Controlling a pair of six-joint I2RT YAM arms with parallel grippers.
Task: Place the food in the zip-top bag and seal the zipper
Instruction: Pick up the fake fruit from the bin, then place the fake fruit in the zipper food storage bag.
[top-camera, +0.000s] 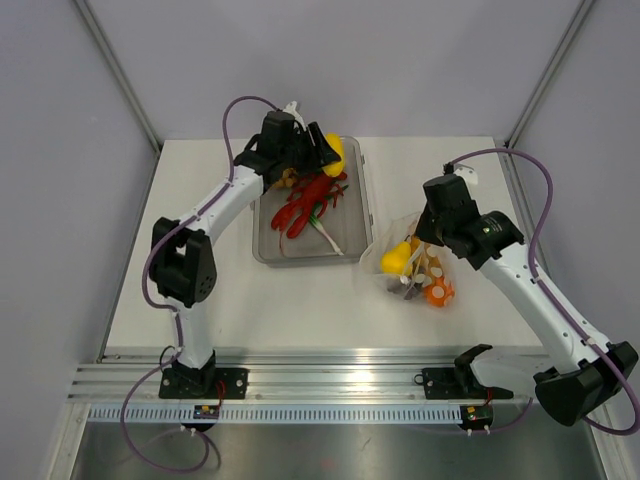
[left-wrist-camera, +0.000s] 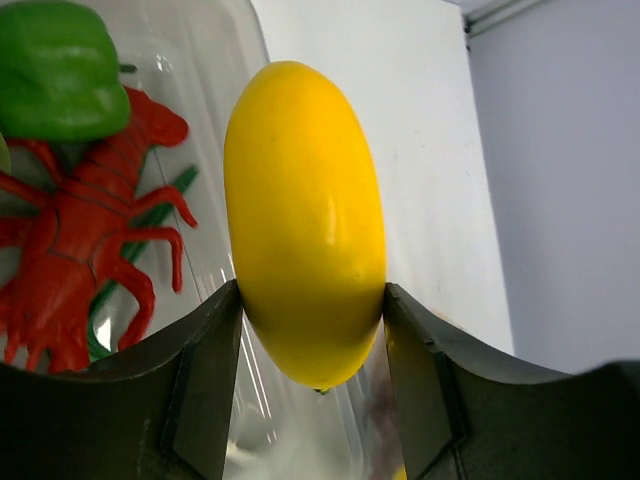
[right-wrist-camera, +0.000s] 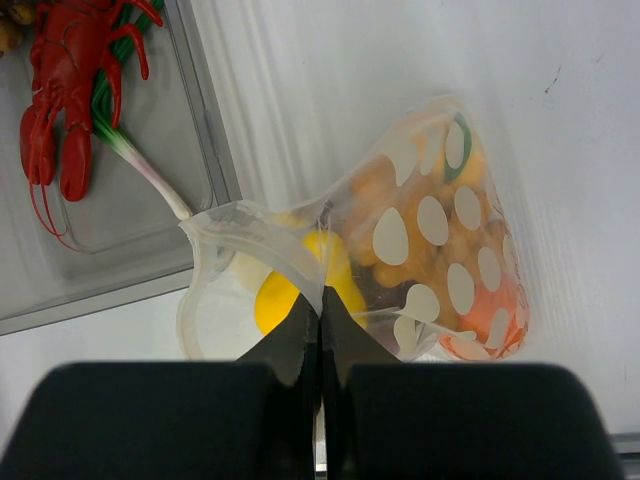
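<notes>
My left gripper (top-camera: 328, 152) is shut on a yellow lemon (left-wrist-camera: 305, 215) and holds it above the right side of the clear tray (top-camera: 268, 250); the lemon also shows in the top view (top-camera: 335, 155). My right gripper (right-wrist-camera: 322, 300) is shut on the mouth edge of the dotted zip-top bag (right-wrist-camera: 440, 250), holding the mouth open toward the tray. The bag (top-camera: 428, 272) lies right of the tray and holds a yellow piece (right-wrist-camera: 275, 300), orange food and darker pieces. The zipper strip (right-wrist-camera: 250, 235) runs along the open rim.
The tray holds a red lobster (top-camera: 305, 205), a green pepper (left-wrist-camera: 55, 70) and a green-stemmed vegetable (right-wrist-camera: 140, 165). Grey walls rise behind and to both sides. A metal rail (top-camera: 330, 385) runs along the near table edge.
</notes>
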